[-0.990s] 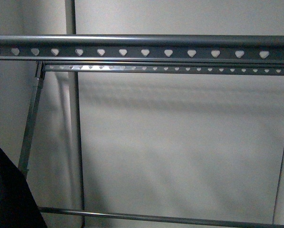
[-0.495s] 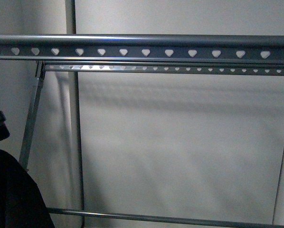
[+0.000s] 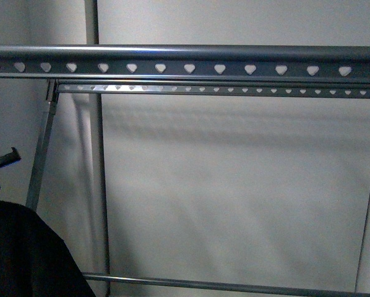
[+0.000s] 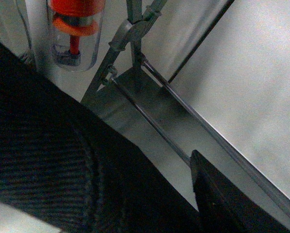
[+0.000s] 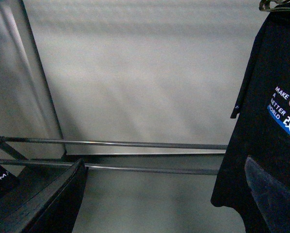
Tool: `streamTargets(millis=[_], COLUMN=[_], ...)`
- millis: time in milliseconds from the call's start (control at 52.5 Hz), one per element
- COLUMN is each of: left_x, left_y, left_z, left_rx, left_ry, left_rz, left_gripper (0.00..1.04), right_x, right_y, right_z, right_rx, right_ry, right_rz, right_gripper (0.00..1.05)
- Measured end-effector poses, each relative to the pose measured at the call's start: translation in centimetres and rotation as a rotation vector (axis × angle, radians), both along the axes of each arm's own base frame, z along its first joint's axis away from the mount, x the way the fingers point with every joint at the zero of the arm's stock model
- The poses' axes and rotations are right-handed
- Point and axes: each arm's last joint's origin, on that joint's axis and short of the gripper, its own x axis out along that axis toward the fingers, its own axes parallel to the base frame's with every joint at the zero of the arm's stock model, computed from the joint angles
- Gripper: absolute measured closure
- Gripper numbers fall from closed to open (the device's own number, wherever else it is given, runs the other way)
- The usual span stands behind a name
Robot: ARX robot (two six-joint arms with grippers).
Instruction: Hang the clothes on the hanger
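Fronting a plain pale wall (image 3: 234, 185), the grey heart-punched clothes rack (image 3: 191, 62).

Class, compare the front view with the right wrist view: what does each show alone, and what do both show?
Front only: the rack's top rail with heart-shaped holes. Right wrist only: the white print on the black T-shirt. Both: black cloth of the T-shirt, a lower crossbar of the rack, and the pale wall.
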Motion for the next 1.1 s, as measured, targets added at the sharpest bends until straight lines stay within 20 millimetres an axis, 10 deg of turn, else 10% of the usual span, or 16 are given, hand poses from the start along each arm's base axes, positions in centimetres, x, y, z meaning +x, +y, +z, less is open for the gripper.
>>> streamTargets(millis=[152,629,876,1105], left_x=[-3.4,-17.4,-16.0,-9.8], left_y=[-0.5,-2.2,-0.5,-2.2], left_z=[0.1,6.5,4.3,4.9], left_rx=[-0.074,0.2,0.541,1.215], left_ry=[0.005,-0.139,0.019,-0.187], left_rz=[-0.136,-1.243,-1.705,-1.914], left_gripper=[1.01,1.01,1.01,1.01], right_x=[0.0,0.0,0.0,0.0], right_y=[0.0,0.0,0.0,0.0], right_z=[0.0,0.0,0.0,0.0], right_rx=[0.0,0.0,0.0,0.0], right_ry=[0.0,0.0,0.0,0.0], right_rz=[0.0,0.0,0.0,0.001], right_gripper=[0.07,0.07,0.07,0.07])
